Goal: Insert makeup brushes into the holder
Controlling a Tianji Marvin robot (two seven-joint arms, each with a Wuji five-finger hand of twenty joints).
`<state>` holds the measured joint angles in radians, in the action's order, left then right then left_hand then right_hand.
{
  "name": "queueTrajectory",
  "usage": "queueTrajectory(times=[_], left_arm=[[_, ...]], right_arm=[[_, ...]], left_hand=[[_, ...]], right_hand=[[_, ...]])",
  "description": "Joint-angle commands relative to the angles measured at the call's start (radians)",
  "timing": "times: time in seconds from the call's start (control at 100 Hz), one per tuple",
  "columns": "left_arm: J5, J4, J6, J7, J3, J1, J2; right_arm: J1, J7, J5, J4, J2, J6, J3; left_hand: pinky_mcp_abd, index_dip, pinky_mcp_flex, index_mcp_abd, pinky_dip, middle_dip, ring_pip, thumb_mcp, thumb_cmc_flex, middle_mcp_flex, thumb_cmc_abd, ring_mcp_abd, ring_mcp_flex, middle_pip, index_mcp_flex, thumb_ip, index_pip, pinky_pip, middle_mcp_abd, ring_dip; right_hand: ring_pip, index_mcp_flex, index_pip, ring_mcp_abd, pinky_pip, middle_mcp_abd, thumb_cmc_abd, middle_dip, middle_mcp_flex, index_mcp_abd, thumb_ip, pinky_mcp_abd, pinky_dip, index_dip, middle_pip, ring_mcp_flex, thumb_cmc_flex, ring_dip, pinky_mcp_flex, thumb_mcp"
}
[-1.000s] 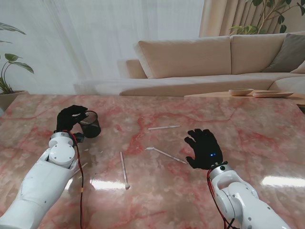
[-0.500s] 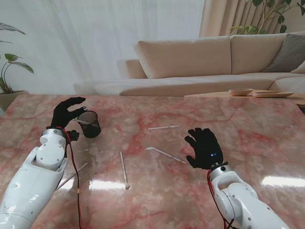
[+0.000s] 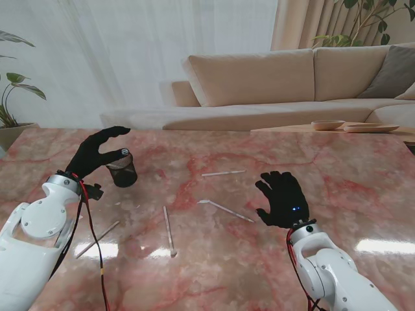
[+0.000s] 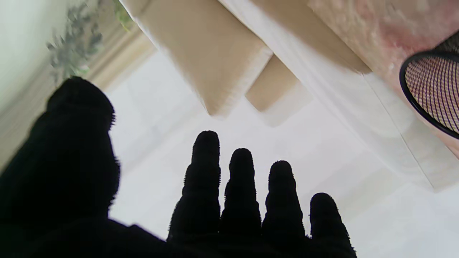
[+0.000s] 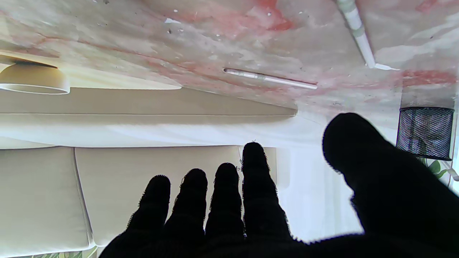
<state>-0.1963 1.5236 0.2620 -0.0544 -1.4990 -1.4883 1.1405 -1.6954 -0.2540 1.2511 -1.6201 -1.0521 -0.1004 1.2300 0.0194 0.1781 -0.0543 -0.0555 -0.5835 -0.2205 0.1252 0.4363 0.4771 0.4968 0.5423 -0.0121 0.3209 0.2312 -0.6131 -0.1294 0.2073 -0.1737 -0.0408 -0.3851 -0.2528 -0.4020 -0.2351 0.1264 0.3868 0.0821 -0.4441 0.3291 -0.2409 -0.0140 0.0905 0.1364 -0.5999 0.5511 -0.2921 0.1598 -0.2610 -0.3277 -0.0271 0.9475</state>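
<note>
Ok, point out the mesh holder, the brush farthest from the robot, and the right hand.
mesh holder [image 3: 122, 171]: stand view, front of its mesh wall.
farthest brush [image 3: 223, 173]: stand view, middle of its handle.
right hand [image 3: 283, 199]: stand view, back of the glove.

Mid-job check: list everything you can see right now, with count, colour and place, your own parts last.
makeup brushes: five, white, one in the holder and four flat on the table; one far centre, one centre, one nearer me, one near left
holder: one, black mesh, upright, far left of the table
table: one, pink marble
sofa: one, beige, behind the table
bowls: two, tan, on a side surface far right
plants: green, far left and top right
left hand: black glove, open, by the holder
right hand: black glove, open, right of centre
</note>
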Motion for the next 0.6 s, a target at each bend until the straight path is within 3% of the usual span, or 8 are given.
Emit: queueTrajectory(times=[0.0, 0.06, 0.1, 0.3, 0.44, 0.59], left_arm=[[-0.012, 0.025, 0.012, -0.010, 0.006, -0.027, -0.015], [-0.021, 0.053, 0.023, -0.032, 0.009, -0.048, -0.023], [-0.029, 0.070, 0.029, -0.041, 0.013, -0.062, -0.026], [-0.065, 0.135, 0.047, -0.038, 0.055, -0.124, -0.031], [-0.071, 0.169, 0.026, -0.019, 0.091, -0.166, -0.028], [-0.078, 0.173, 0.015, -0.002, 0.126, -0.186, -0.025]], right_arm=[[-0.013, 0.009, 0.000, -0.016, -0.003, -0.014, 0.003], [-0.017, 0.010, -0.002, -0.025, -0.005, -0.021, 0.006], [-0.021, 0.012, -0.003, -0.033, -0.006, -0.030, 0.007], [-0.035, 0.046, -0.017, -0.068, -0.012, -0.087, 0.000], [-0.033, 0.050, -0.043, -0.069, -0.017, -0.136, -0.030], [-0.037, 0.075, -0.110, -0.086, -0.027, -0.201, -0.070]], left_hand=[[-0.053, -0.026, 0.012, 0.018, 0.045, 0.013, -0.030, -0.065, 0.009, -0.053, -0.037, 0.057, -0.047, -0.017, 0.050, 0.030, -0.037, 0.048, -0.004, 0.031], [-0.062, -0.031, 0.016, 0.027, 0.058, 0.015, -0.032, -0.076, 0.010, -0.068, -0.046, 0.054, -0.056, -0.021, 0.065, 0.032, -0.048, 0.049, -0.001, 0.034], [-0.068, -0.038, 0.021, 0.031, 0.101, 0.015, -0.029, -0.105, 0.023, -0.077, -0.057, 0.053, -0.064, -0.019, 0.063, 0.039, -0.059, 0.052, -0.001, 0.039], [-0.058, -0.013, 0.016, 0.039, 0.122, 0.015, -0.025, -0.110, 0.031, -0.072, -0.064, 0.054, -0.069, -0.018, 0.029, 0.043, -0.009, 0.041, -0.001, 0.038], [-0.056, -0.009, 0.013, 0.040, 0.127, 0.015, -0.025, -0.107, 0.036, -0.072, -0.063, 0.054, -0.071, -0.018, 0.031, 0.044, -0.003, 0.040, -0.001, 0.039], [-0.055, -0.008, 0.013, 0.036, 0.127, 0.014, -0.023, -0.100, 0.038, -0.071, -0.061, 0.055, -0.070, -0.017, 0.031, 0.044, -0.001, 0.037, -0.003, 0.038]], right_hand=[[-0.026, 0.020, 0.025, -0.015, 0.040, -0.009, 0.005, -0.002, -0.031, -0.019, -0.033, -0.015, -0.033, -0.016, -0.010, 0.027, 0.029, -0.026, 0.016, -0.029], [-0.023, 0.006, 0.028, -0.013, 0.075, -0.001, 0.002, -0.009, -0.072, -0.016, -0.033, -0.018, -0.030, -0.027, 0.000, 0.073, 0.022, -0.016, 0.047, -0.057], [-0.029, -0.006, 0.026, -0.016, 0.099, -0.002, -0.004, -0.010, -0.096, -0.015, -0.033, -0.026, -0.033, -0.032, 0.000, 0.104, 0.022, -0.016, 0.071, -0.072], [-0.105, -0.060, 0.007, -0.032, 0.232, -0.012, -0.031, 0.037, -0.184, -0.005, -0.038, -0.061, -0.076, -0.057, -0.032, 0.220, 0.000, -0.082, 0.113, -0.163], [-0.183, -0.086, -0.024, -0.030, 0.249, -0.009, -0.062, 0.123, -0.218, 0.016, -0.048, -0.068, -0.080, -0.049, -0.098, 0.220, -0.027, -0.150, 0.104, -0.202], [-0.203, -0.098, -0.038, -0.022, 0.224, -0.002, -0.091, 0.164, -0.210, 0.025, -0.058, -0.057, -0.070, -0.036, -0.114, 0.151, -0.061, -0.171, 0.061, -0.209]])
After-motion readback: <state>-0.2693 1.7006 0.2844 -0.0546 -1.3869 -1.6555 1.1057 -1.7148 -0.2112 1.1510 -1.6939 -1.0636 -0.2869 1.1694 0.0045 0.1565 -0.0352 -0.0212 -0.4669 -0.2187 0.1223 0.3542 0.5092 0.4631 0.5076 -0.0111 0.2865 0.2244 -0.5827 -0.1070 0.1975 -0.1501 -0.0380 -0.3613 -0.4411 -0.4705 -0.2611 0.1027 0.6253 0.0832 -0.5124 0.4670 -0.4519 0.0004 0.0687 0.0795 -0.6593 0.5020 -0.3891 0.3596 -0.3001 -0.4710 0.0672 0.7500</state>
